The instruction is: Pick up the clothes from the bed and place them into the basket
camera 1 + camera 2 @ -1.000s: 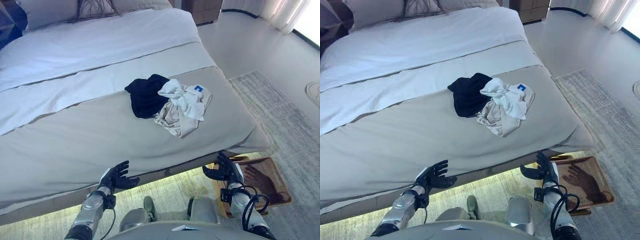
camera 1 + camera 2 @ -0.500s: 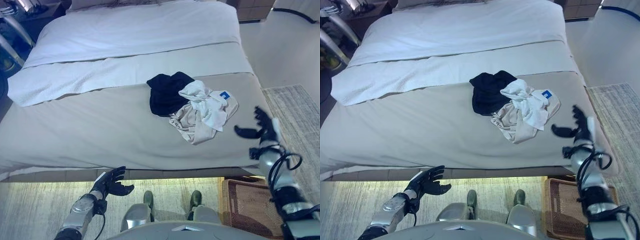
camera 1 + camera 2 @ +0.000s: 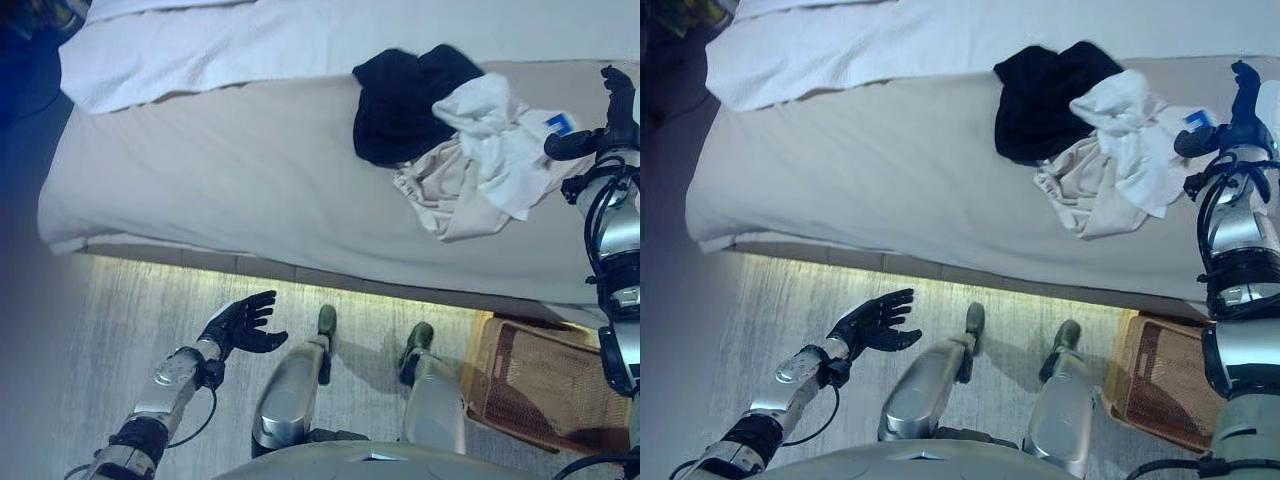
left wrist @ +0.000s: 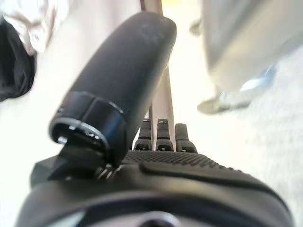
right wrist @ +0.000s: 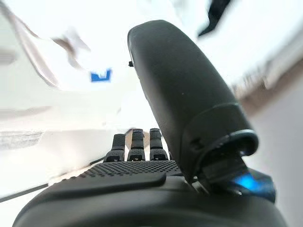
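right hand (image 3: 610, 120) fingers spread, empty, raised just beside clothes (image 3: 470, 150) heaped on bed (image 3: 230, 180). left hand (image 3: 240, 325) splayed, holding nothing, low over floor near bed's edge. basket (image 3: 535, 385) on floor below bed's edge, under right arm.

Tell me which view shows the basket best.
The left eye view: the basket shows most of its woven inside, on the floor beside the bed. The right eye view shows less, partly hidden by the right arm. Neither wrist view shows it.
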You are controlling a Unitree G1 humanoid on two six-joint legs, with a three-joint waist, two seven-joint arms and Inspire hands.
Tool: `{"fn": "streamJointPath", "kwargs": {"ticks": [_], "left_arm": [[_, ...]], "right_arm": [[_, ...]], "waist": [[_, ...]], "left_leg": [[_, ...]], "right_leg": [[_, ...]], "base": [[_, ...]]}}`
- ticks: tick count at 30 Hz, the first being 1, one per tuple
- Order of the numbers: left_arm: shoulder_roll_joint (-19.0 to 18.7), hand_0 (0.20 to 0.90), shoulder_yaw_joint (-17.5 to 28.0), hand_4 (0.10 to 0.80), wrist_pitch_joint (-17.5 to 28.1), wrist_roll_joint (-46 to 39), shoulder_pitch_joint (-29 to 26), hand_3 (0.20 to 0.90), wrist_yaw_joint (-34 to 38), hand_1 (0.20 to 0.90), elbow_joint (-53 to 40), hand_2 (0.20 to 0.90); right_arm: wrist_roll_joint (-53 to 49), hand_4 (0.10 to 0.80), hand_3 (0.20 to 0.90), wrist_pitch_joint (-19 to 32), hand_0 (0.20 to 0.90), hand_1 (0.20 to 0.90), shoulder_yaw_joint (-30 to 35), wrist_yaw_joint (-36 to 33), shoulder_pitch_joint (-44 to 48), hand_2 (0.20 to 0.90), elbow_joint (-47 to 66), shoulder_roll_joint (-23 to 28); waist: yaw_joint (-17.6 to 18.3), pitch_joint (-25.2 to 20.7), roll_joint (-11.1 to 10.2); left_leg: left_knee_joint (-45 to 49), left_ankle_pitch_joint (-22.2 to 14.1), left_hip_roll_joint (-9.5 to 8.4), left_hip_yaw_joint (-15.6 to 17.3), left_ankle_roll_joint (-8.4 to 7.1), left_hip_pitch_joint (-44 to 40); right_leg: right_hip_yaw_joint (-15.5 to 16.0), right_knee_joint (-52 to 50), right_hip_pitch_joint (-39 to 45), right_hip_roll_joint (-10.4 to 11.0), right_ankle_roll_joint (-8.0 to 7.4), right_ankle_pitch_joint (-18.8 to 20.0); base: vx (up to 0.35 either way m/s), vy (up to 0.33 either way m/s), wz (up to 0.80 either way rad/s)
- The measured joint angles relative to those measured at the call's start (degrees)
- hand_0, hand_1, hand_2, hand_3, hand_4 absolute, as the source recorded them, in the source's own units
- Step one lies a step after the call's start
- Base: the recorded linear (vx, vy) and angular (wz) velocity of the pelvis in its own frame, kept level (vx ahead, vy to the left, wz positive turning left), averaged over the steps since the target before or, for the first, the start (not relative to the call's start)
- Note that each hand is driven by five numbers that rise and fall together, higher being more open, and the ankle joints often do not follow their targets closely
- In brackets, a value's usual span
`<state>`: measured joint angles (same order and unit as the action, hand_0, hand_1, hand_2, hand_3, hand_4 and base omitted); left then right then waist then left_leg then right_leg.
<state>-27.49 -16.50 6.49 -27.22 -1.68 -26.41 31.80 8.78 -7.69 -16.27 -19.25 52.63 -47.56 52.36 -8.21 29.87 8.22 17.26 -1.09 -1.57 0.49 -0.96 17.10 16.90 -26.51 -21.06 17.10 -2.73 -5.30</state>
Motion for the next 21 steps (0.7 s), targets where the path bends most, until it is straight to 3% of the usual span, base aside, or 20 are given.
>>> {"fn": "streamJointPath", "kwargs": {"ticks": [8,15,18,19,20,21], "left_arm": [[-0.76,0.900,-0.81,0.800,0.55,-8.97,-1.23,0.900,0.55,0.900,-6.25,0.900],[-3.71,0.900,0.16,0.800,-0.44,-11.09,-0.54,0.900,-0.09,0.900,-11.07,0.900],[-5.75,0.900,0.50,0.800,-1.45,-11.11,0.24,0.900,-0.42,0.900,-11.96,0.900],[-6.26,0.900,0.83,0.800,-1.47,-11.12,0.78,0.900,-0.44,0.900,-12.57,0.900],[-6.97,0.900,0.84,0.800,-1.64,-11.12,1.25,0.900,-0.54,0.900,-13.25,0.900],[-7.73,0.900,0.92,0.800,-1.91,-11.12,1.76,0.900,-0.91,0.900,-14.19,0.900]], "right_arm": [[2.27,0.800,0.900,-4.75,0.900,0.900,-7.16,3.71,4.38,0.900,-1.92,0.35],[2.66,0.800,0.900,-7.44,0.900,0.900,-7.42,3.62,8.41,0.900,-4.71,0.73],[2.68,0.800,0.900,-8.68,0.900,0.900,-12.06,4.40,13.01,0.900,-6.31,2.56],[2.68,0.726,0.826,-8.83,0.836,0.836,-12.33,4.49,13.82,0.836,-6.72,2.81],[2.66,0.726,0.826,-9.00,0.836,0.836,-12.58,4.60,13.97,0.836,-6.99,2.87],[2.62,0.495,0.595,-9.28,0.639,0.639,-12.95,4.90,13.98,0.639,-7.12,2.93]], "waist": [[-1.23,1.03,0.07],[-1.48,1.04,0.06],[-1.55,1.03,0.07],[-1.59,1.03,0.07],[-1.58,1.03,0.07],[-1.61,1.03,0.07]], "left_leg": [[16.55,-6.01,-0.30,0.62,-0.01,11.99],[28.68,-10.40,1.31,-0.84,0.06,21.91],[32.31,-10.79,1.56,-1.16,-0.23,26.77],[32.91,-10.79,1.60,-1.29,-0.22,27.84],[33.47,-10.78,1.63,-1.55,-0.22,28.64],[33.94,-10.82,1.64,-1.86,-0.28,29.14]], "right_leg": [[-2.37,-14.64,-11.17,2.38,1.82,-5.32],[-3.16,-24.68,-19.53,2.28,3.47,-9.77],[-3.89,-28.38,-24.47,2.32,4.01,-10.40],[-3.99,-29.06,-25.63,2.34,4.08,-10.44],[-3.91,-29.72,-26.23,2.34,4.16,-10.48],[-3.78,-30.20,-26.61,2.35,4.53,-10.72]], "base": [[-0.029,-0.087,0.03],[-0.003,-0.083,0.03],[-0.021,-0.048,0.01],[-0.019,-0.071,0.07],[-0.016,-0.073,0.09],[-0.005,-0.083,0.10]]}}
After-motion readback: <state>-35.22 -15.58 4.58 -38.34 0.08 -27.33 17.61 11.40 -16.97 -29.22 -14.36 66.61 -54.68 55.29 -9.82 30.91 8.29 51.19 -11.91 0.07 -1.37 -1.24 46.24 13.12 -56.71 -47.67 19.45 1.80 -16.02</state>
